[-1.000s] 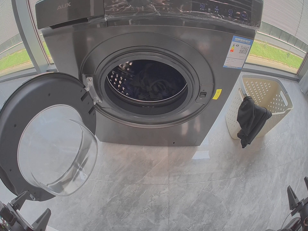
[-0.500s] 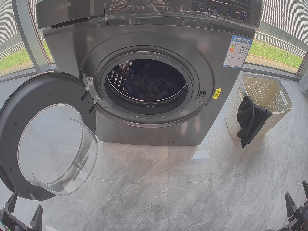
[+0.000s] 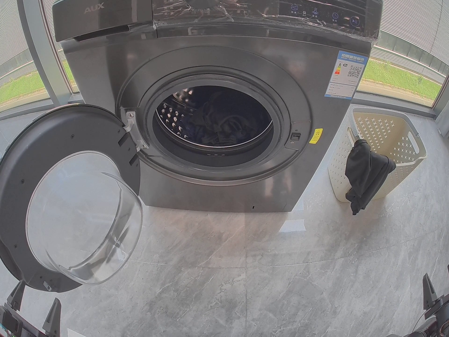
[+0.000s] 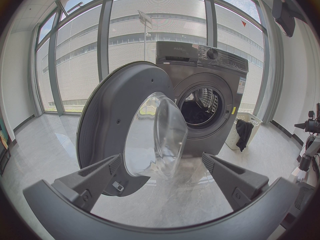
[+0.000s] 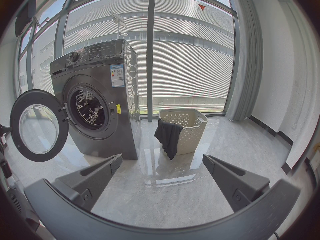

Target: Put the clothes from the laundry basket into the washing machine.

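Where the head view looks down: washing machine (image 3: 210, 47), door (image 3: 70, 197) swung open leftward, dark clothes (image 3: 215, 118) in the drum; cream laundry basket (image 3: 384, 112) beside its right side, black garment (image 3: 367, 174) draped over the near rim. Left wrist view: left gripper (image 4: 160, 158) wide, empty, facing the door. Right wrist view: right gripper (image 5: 162, 159) wide, empty, facing the laundry basket.

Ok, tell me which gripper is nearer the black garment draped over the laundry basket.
Right. The right gripper sits low on the same side as the garment, across open floor from it; the left gripper is on the far side, below the washing machine's open door.
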Motion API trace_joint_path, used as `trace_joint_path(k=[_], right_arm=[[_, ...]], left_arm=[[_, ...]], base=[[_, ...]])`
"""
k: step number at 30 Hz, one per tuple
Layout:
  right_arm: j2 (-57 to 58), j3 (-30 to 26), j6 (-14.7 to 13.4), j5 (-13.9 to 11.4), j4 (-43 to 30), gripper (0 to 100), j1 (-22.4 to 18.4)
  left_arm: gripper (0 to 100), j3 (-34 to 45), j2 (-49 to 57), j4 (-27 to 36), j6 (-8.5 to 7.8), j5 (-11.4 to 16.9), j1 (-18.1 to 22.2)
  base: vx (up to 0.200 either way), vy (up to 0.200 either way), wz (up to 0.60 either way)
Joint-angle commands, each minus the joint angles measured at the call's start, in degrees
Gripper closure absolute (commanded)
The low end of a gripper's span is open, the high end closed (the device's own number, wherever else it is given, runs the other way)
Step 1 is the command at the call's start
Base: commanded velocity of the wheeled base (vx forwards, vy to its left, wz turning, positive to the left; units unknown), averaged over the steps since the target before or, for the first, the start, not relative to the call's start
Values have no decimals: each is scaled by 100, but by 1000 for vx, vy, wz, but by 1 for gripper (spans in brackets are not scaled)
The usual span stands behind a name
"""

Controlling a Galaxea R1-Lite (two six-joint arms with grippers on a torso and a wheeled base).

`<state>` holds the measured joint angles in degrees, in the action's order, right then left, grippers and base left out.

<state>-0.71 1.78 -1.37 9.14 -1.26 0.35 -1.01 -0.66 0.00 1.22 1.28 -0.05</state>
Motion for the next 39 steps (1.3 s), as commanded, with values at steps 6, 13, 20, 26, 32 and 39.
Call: trace_joint_path(k=[6, 13, 20, 26, 32, 39], right_arm=[[71, -116, -110, -756, 64, 0, 9], [71, -125, -101, -782, 64, 0, 9], [71, -125, -101, -782, 55, 0, 9], [71, -116, -101, -782, 55, 0, 9], [71, -125, -101, -782, 55, 0, 17], [71, -125, -101, -782, 64, 0, 9]], left_arm=[[0, 101, 57, -9, -60, 4, 5], [0, 101, 57, -9, -52, 13, 5], [0, 101, 57, -9, -78, 13, 14], [0, 101, 57, -9, -69, 13, 5], [0, 101, 57, -9, -69, 13, 5], [0, 101, 57, -9, -69, 13, 5]], base=[[0, -200, 0], [0, -171, 0], [0, -57, 0], [0, -200, 0], [0, -200, 0], [0, -200, 0]])
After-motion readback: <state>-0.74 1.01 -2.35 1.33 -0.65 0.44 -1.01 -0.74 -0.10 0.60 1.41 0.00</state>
